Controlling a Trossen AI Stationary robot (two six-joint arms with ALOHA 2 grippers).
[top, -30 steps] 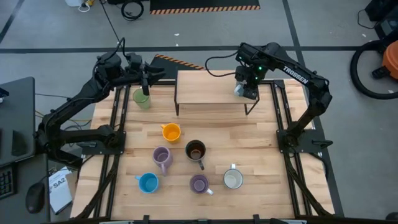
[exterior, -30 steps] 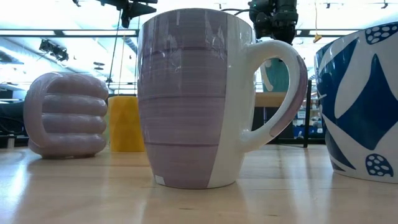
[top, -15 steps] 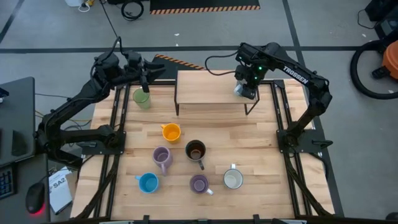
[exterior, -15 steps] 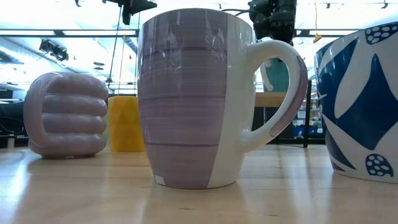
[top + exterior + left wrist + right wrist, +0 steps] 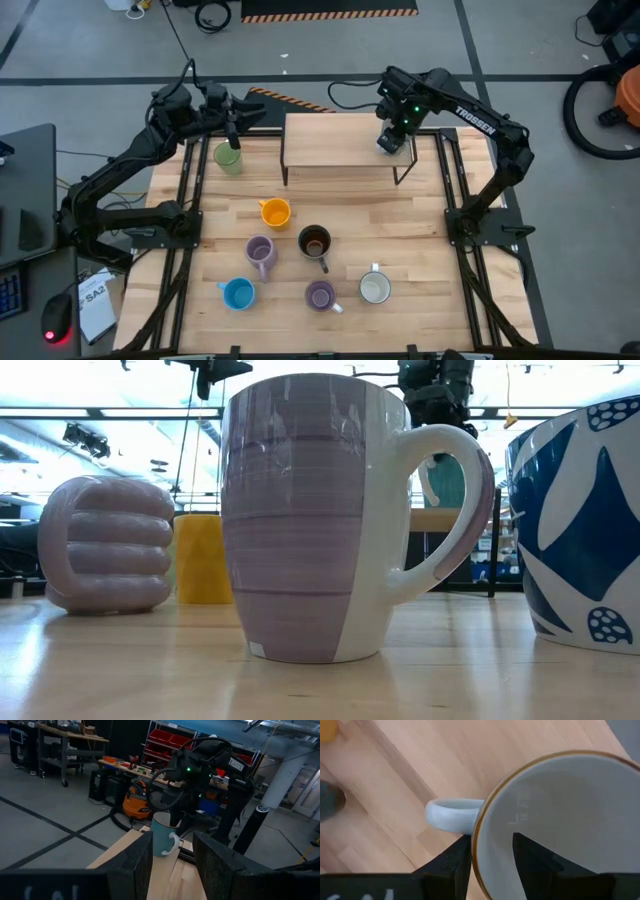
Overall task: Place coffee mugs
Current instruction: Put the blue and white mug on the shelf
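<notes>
The right gripper (image 5: 393, 141) is over the right end of the wooden shelf (image 5: 330, 140) at the table's far side, its fingers parted astride the rim of a teal mug (image 5: 560, 825), one inside, one outside. The left gripper (image 5: 236, 131), fingers parted and empty, hovers by the green mug (image 5: 228, 158) at the far left.

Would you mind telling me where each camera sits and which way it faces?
High view: overhead, looking down at a slant on the table, both arms.
Low view: table height, facing a lilac mug; right arm above.
Left wrist view: on the left arm by the green mug, facing the right arm's teal mug.
Right wrist view: looks down into that mug, right end effector astride its rim.
Both wrist views share it.
</notes>
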